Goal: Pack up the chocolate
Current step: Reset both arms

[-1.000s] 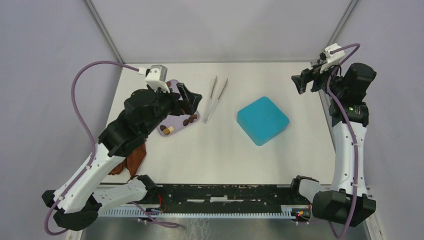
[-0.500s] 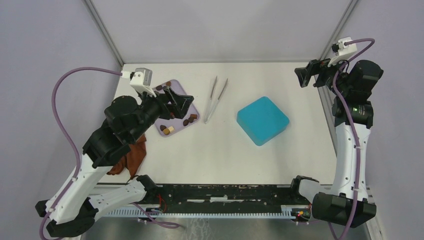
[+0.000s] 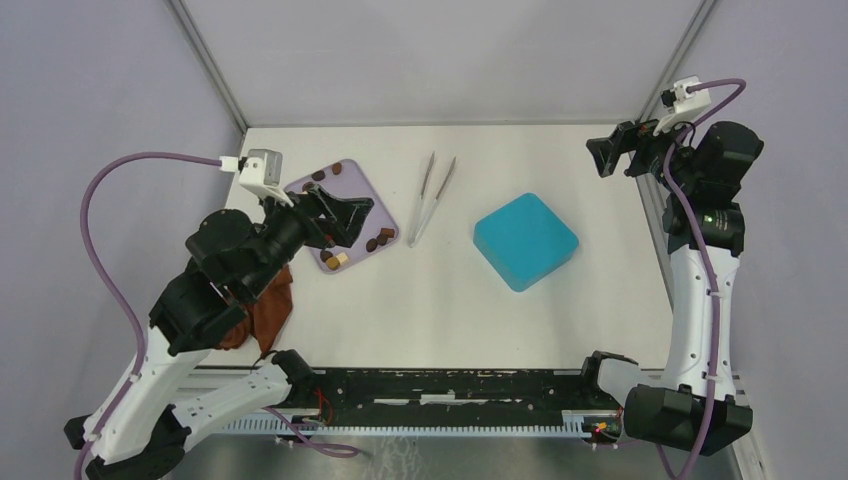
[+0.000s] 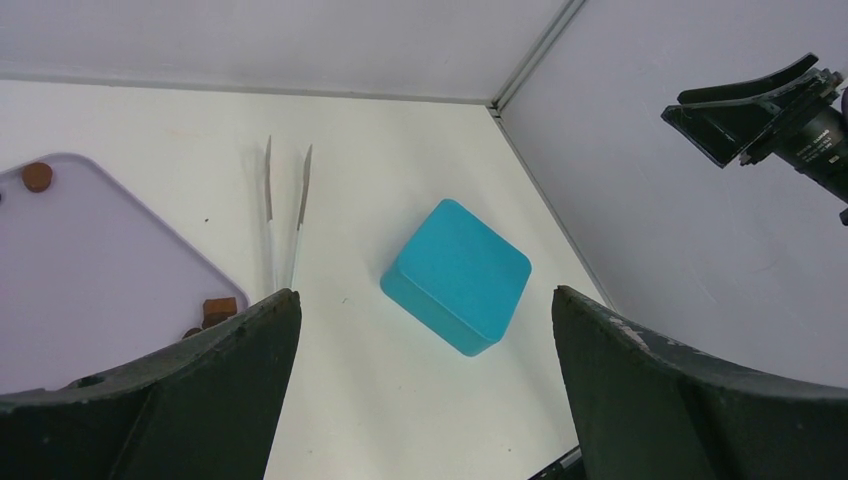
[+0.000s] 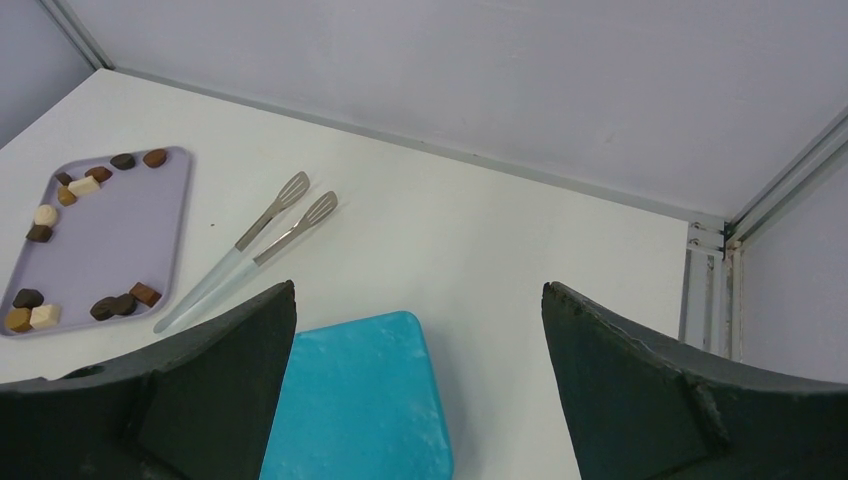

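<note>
While both arms hang clear of the goods, I read the top view like this: the chocolates (image 3: pixel 376 242) lie loose on the lilac tray (image 3: pixel 365 190) toward the worktop's (image 3: pixel 440 310) far left corner, the tongs (image 3: pixel 430 200) lie just beside the tray's right edge, and the teal box (image 3: pixel 526 241) sits lid-on toward the right edge. A brown cloth (image 3: pixel 262 315) lies at the near left edge. My left pincer (image 3: pixel 345 213) hovers over the tray with jaws apart and empty; my right pincer (image 3: pixel 608 156) is raised at the far right corner, also spread. From the left wrist I see tray, tongs and box, nothing between my fingers (image 4: pixel 190 390). From the right wrist the pieces show in two clusters, at the tray's two ends, the box closed below. So nothing is visibly packed; the closed lid hides any contents. To my mind, packing calls for the lid off and the tongs in hand.
</note>
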You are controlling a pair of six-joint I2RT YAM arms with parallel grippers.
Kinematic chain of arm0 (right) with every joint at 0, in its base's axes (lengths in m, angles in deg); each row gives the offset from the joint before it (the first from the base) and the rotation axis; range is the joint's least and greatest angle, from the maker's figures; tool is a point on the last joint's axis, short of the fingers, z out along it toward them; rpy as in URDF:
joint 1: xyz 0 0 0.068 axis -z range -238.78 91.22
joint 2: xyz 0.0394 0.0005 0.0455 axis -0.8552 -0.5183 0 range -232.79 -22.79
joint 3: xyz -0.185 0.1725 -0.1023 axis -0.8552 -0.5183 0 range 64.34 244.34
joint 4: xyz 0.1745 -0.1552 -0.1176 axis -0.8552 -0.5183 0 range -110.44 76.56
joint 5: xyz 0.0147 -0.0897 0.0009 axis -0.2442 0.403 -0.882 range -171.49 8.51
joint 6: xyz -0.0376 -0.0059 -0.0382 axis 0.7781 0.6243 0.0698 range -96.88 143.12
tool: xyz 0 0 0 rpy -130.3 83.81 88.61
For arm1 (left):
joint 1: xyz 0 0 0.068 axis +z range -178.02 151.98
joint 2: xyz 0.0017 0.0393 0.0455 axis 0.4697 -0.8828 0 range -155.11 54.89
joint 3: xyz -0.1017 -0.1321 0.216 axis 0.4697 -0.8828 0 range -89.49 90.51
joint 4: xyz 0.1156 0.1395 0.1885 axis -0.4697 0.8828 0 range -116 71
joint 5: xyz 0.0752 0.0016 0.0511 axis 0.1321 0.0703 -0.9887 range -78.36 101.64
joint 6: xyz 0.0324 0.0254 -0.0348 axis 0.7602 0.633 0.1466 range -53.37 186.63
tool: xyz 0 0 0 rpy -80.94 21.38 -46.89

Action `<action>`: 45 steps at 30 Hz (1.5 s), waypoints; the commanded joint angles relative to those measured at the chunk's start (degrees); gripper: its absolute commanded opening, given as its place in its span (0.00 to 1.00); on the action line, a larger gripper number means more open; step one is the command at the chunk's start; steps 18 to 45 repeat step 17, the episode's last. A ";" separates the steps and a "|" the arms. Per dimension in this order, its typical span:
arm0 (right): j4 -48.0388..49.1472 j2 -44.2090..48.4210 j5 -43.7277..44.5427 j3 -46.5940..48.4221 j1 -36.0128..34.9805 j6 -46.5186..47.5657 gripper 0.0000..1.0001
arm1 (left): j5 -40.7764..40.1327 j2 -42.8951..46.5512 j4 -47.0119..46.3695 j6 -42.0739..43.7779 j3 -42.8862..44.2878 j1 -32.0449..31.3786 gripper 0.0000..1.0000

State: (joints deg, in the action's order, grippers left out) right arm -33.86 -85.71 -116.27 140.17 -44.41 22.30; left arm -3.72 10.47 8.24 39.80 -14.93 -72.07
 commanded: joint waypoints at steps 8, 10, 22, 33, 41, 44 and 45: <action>2.08 0.49 -0.92 -0.67 0.04 0.02 0.98 | -2.56 1.02 0.08 0.45 -2.05 0.19 1.00; 2.07 0.42 -0.99 -0.58 0.04 -0.11 0.98 | -2.70 1.09 0.19 0.54 -2.06 0.19 1.00; 2.13 0.29 -3.27 -0.85 0.07 0.33 0.98 | -2.30 1.63 -1.19 1.00 -3.33 0.20 1.00; 2.13 0.29 -3.27 -0.85 0.07 0.33 0.98 | -2.30 1.63 -1.19 1.00 -3.33 0.20 1.00; 2.13 0.29 -3.27 -0.85 0.07 0.33 0.98 | -2.30 1.63 -1.19 1.00 -3.33 0.20 1.00; 2.13 0.29 -3.27 -0.85 0.07 0.33 0.98 | -2.30 1.63 -1.19 1.00 -3.33 0.20 1.00; 2.13 0.29 -3.27 -0.85 0.07 0.33 0.98 | -2.30 1.63 -1.19 1.00 -3.33 0.20 1.00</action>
